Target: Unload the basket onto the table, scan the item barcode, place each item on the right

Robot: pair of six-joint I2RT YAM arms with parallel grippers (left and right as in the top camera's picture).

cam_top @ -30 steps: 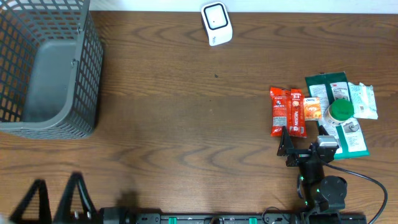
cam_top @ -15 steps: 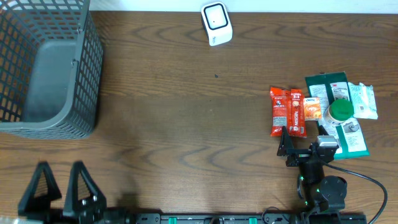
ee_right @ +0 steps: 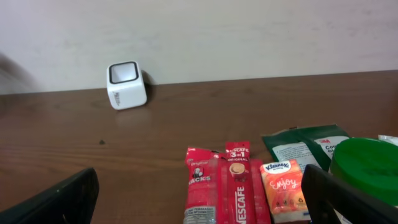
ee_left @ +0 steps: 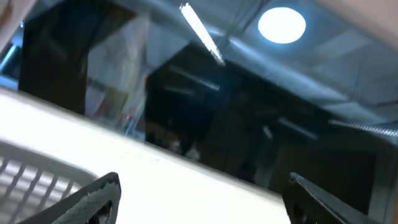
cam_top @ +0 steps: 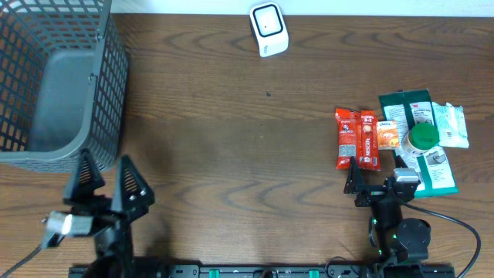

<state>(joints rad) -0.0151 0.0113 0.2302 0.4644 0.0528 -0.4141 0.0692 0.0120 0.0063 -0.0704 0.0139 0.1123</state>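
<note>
The white cube scanner [cam_top: 268,29] [ee_right: 127,84] stands at the table's far edge. Items lie in a pile at the right: a red snack packet [cam_top: 346,137] [ee_right: 202,183], a Nescafe sachet [cam_top: 368,140] [ee_right: 239,180], an orange tissue pack [cam_top: 387,134] [ee_right: 283,190] and a green-lidded jar [cam_top: 424,137] [ee_right: 367,165]. My right gripper [cam_top: 376,168] [ee_right: 199,186] is open just in front of the packets and holds nothing. My left gripper [cam_top: 104,161] [ee_left: 202,186] is open and empty at the front left, near the basket, with its camera looking up at the ceiling.
A grey mesh basket [cam_top: 46,85] fills the far left corner; its rim [ee_left: 25,177] shows in the left wrist view. A green package [cam_top: 417,108] and a white packet [cam_top: 451,123] lie under and beside the jar. Bare wood spans the table's middle.
My left arm has come up from the front left edge, moving right and toward the basket. The right arm and the items have not moved.
</note>
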